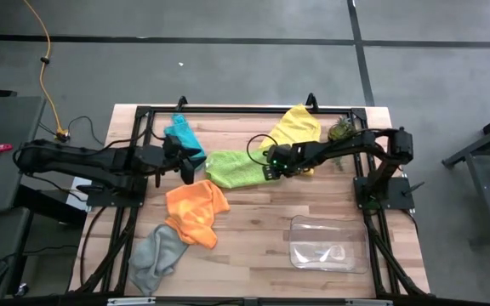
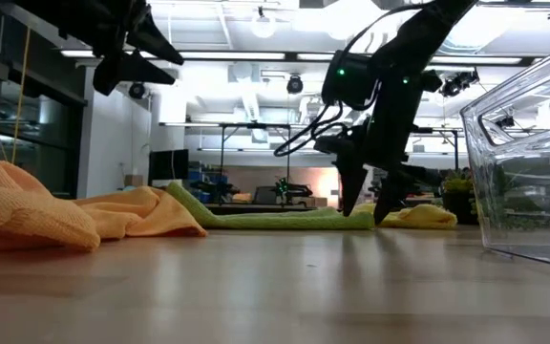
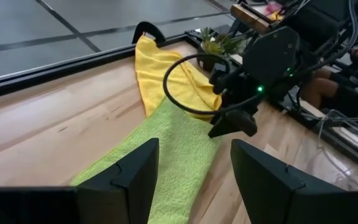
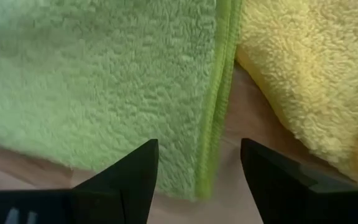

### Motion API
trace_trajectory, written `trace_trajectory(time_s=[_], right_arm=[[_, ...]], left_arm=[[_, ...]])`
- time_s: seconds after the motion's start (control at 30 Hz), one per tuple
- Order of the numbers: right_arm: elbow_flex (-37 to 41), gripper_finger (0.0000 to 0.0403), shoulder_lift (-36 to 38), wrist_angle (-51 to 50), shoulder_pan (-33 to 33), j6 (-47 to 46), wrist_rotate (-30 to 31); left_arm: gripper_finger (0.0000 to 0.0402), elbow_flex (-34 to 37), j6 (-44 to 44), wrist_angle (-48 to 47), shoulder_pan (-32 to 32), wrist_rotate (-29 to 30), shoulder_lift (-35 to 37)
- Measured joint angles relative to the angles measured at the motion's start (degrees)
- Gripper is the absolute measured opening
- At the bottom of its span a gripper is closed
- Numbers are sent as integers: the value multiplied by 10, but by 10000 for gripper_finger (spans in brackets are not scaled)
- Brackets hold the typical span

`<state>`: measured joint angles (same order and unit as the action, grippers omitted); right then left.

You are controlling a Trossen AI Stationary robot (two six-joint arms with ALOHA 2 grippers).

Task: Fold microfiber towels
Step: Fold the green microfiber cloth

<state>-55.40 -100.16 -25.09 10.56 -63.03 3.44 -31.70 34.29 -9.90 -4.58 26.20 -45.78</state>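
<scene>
From above, five towels lie strewn over the table (image 1: 253, 234): teal towel (image 1: 184, 140) and yellow towel (image 1: 296, 127) toward the far edge, lime green towel (image 1: 235, 168) in the middle, orange towel (image 1: 196, 211) nearer, grey towel (image 1: 158, 253) by the near left corner. A clear tray (image 1: 326, 244) sits near the right front, a small plant (image 1: 341, 130) by the far right corner. Looks like the lime green one is being picked for folding; none is folded yet. The right gripper (image 1: 272, 163) hangs over its right edge, the left gripper (image 1: 185, 166) at its left edge beside the teal one.

From table height, the right gripper (image 2: 363, 205) points down with its tips just above the green cloth, fingers spread; the left hangs higher, holding nothing.

The left wrist view shows its own fingers (image 3: 135, 177) wide apart and empty, the green towel (image 3: 166, 149) ahead.

The right wrist view shows its fingers (image 4: 132, 174) wide, straddling the green hem (image 4: 219, 93), yellow beside it. Next, I'd guess, each must drop and pinch an edge
</scene>
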Motion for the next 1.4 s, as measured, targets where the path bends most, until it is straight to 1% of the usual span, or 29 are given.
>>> trace_trajectory(time_s=[0.13,0.27,0.37,0.47,0.5,0.53,0.57,0.63,0.73,0.83,0.97,1.03,1.17,1.23,1.33,1.4], right_arm=[[-1,204,-17,13,-9,-23,9],[-1,165,-23,9,-19,-40,39],[-1,114,-22,-7,-27,-34,51],[-2,46,-22,-38,-46,-23,66],[-2,24,-19,-54,-55,-20,64],[-2,13,-16,-70,-67,-16,56],[-2,10,-11,-86,-81,-15,51],[0,18,1,-130,-107,-29,30],[3,11,22,-192,-143,-67,40],[2,5,41,-224,-172,-98,57],[2,3,45,-233,-188,-130,65],[2,3,45,-225,-186,-131,74],[1,1,45,-222,-173,-130,81],[1,1,45,-222,-169,-123,81],[1,1,45,-222,-168,-116,81],[1,1,45,-222,-168,-116,81]], left_arm=[[188,0,0,-1,0,-2,-11],[188,0,1,-1,0,-2,-18],[188,0,2,2,0,-3,-20],[188,0,2,3,0,-3,-19],[188,0,1,3,0,-3,-19],[188,0,1,3,0,-3,-19],[188,0,1,3,0,-3,-19],[188,0,1,3,0,-3,-19],[188,0,0,3,0,-2,-20],[188,0,0,3,0,-2,-20],[188,0,18,13,0,0,-29],[188,0,30,18,0,-13,-47],[187,0,40,37,0,-49,-117],[182,0,48,70,0,-67,-166],[163,0,64,135,0,-91,-248],[142,0,65,187,2,-119,-302]])
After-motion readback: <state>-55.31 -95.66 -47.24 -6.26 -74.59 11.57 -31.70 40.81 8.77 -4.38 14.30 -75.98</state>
